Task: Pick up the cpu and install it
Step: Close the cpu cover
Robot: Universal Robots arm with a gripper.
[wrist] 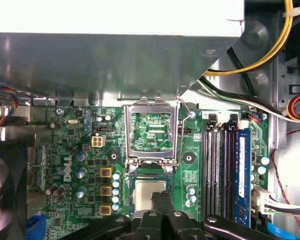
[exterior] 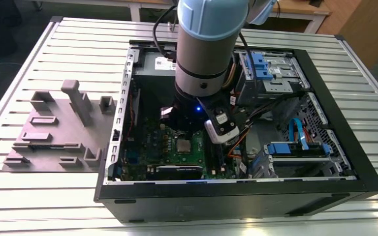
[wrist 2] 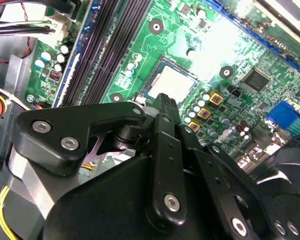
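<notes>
Claw [wrist: 160, 196] pinched narrow over cpu [wrist: 146, 189] seated in socket [wrist: 130, 199]; first wrist view shows raised load frame [wrist: 152, 131].

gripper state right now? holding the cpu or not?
Gripper: fingers shut together, nothing between them; tips over the cpu, which lies in the socket.

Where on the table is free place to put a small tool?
Free: slatted table between the grey fixture and its near edge; also the strip nearest the camera along the case. Crowded: inside the case, around the arm.
</notes>
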